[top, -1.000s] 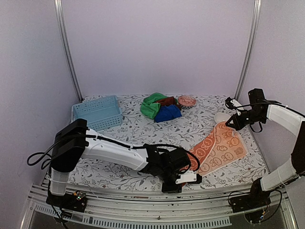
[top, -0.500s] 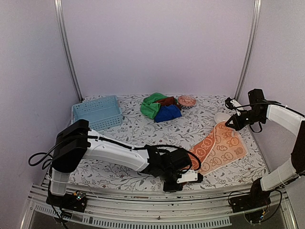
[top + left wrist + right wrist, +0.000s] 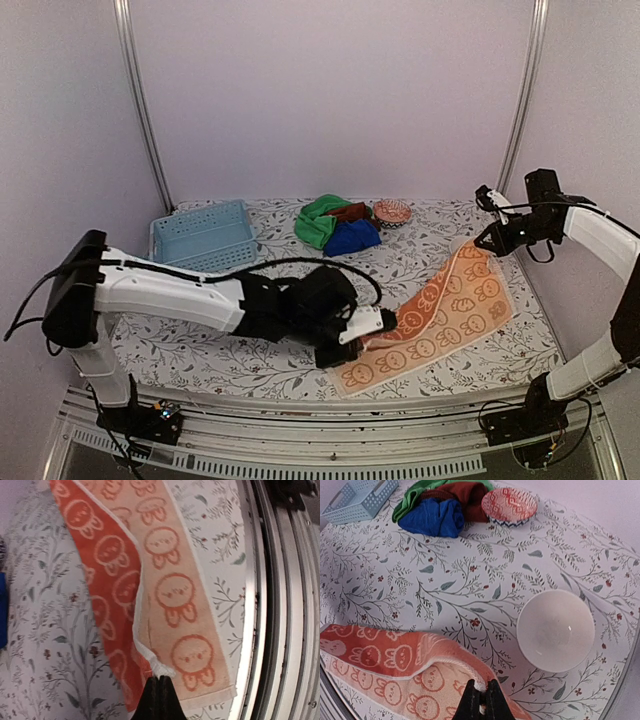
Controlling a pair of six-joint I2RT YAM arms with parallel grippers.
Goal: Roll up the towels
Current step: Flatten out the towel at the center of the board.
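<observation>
The orange towel with a cream bunny pattern [image 3: 440, 320] lies stretched diagonally at the right front, folded lengthwise. My left gripper [image 3: 385, 322] is shut on its white-hemmed edge near the near end, as the left wrist view shows [image 3: 160, 677], with the towel [image 3: 175, 590] running away from it. My right gripper [image 3: 483, 243] is shut on the towel's far corner [image 3: 483, 690] and holds it raised above the table. The green towel [image 3: 318, 220], deep blue towel [image 3: 352, 238] and rust-brown towel [image 3: 350, 211] lie bunched in a heap at the back centre.
A light blue slotted basket [image 3: 205, 235] stands at the back left. A red patterned bowl [image 3: 392, 212] sits beside the heap. A white bowl [image 3: 555, 630] sits just beyond the right gripper. The metal front rail [image 3: 280, 605] runs next to the towel's near end.
My left gripper has moved back from the front edge and to the left, holding the towel edge. My right gripper has risen. The towel is now pulled longer and straighter.
</observation>
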